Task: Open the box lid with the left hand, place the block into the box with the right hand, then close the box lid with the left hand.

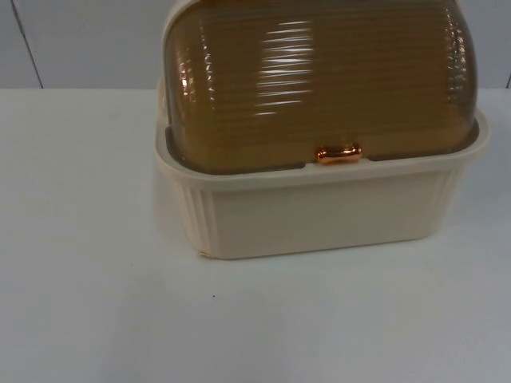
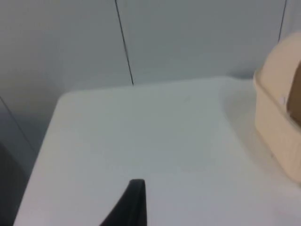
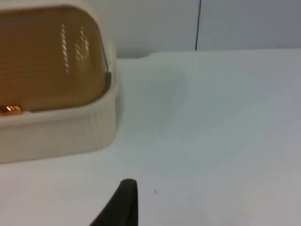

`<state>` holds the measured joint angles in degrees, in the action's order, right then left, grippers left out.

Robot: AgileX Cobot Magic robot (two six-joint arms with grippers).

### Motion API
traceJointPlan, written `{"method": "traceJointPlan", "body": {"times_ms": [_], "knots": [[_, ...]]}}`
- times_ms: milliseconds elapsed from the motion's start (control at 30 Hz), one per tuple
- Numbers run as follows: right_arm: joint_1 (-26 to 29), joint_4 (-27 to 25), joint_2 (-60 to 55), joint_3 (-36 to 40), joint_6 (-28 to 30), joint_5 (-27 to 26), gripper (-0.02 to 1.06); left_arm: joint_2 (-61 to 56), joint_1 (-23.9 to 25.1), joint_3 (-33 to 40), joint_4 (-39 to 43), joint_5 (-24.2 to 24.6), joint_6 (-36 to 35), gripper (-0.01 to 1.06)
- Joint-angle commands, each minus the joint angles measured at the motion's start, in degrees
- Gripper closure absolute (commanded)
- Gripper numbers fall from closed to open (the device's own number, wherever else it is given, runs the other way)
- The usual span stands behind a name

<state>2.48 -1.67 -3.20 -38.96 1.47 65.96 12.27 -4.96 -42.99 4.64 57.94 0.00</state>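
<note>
The cream ribbed plastic box [image 1: 319, 211] stands with its amber ribbed domed lid [image 1: 319, 80] down, copper handle [image 1: 338, 153] untouched, well ahead of both waiting grippers, whose opening cannot be told; every step remains undone.

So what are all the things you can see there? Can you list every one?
Cream ribbed plastic box: one, cream, standing on the table near the wall.
Brown see-through ribbed domed lid: one, amber brown, shut down over the box.
Shiny copper handle: one, copper, at the front edge of the lid.
White table top: one, white, under the box.
Grey partition wall: one, grey, behind the table.
Left gripper's black fingertip: one, black, above bare table, beside the box.
Right gripper's black fingertip: one, black, above bare table, in front of the box.
</note>
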Motion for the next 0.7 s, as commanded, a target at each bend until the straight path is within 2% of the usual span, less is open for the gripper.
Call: {"method": "traceJointPlan", "body": {"times_ms": [0,167,467,667], "knots": [[0.2,1.3,0.5,2.9,0.6,-1.3,0.03,-0.4,-0.3,2.0,0.6,0.0,0.0,0.00],[0.2,1.2,1.7,9.2,0.4,-3.4,0.03,-0.4,-0.3,5.9,0.9,0.0,0.0,0.00],[0.2,1.7,2.3,9.5,-0.6,-4.1,0.03,-0.4,-0.3,9.2,4.1,2.0,0.0,0.00],[0.2,1.7,2.3,9.5,-0.6,-4.1,0.03,-0.4,-0.3,10.9,1.5,2.8,-0.5,0.00]]}}
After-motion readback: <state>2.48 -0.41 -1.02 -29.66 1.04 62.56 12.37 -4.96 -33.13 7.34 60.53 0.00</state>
